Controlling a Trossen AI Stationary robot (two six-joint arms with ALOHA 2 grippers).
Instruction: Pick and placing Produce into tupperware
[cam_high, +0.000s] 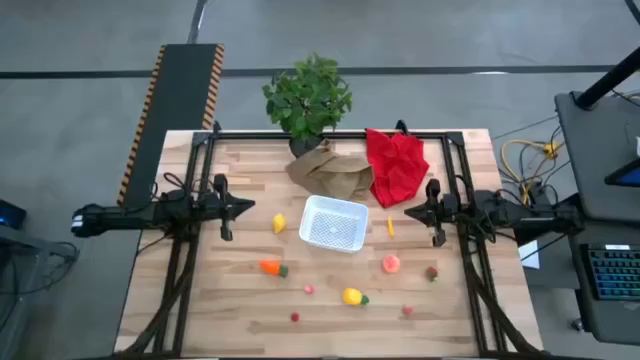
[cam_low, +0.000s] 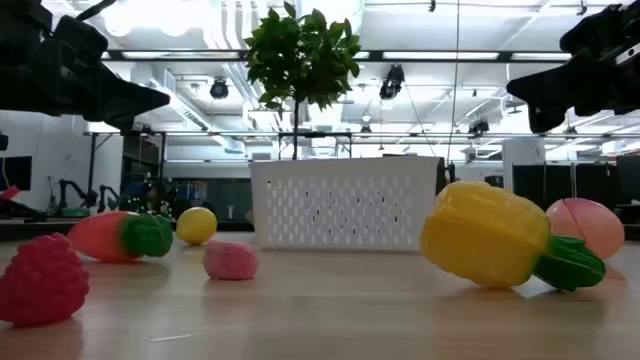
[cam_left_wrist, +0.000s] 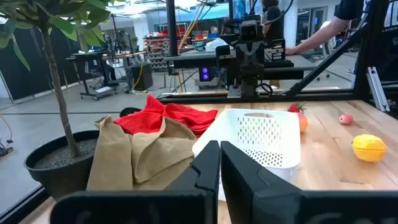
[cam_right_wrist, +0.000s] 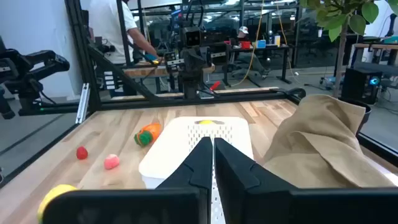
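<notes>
while tilted, tupperware (cam_high: 334, 222) long axis crosswise

No text, label or number can be read in any view. The screens beyond the worktop (cam_high: 250, 300) are too small to make out.

Your left gripper (cam_left_wrist: 219, 163) sits closed, its fingers pointing at the white tupperware (cam_left_wrist: 264, 140). Beside it you see the brown cloth, red cloth (cam_left_wrist: 163, 115) and potted plant (cam_left_wrist: 53, 93). To the right of the container lies a yellow fruit (cam_left_wrist: 369, 148), a pineapple.
</notes>
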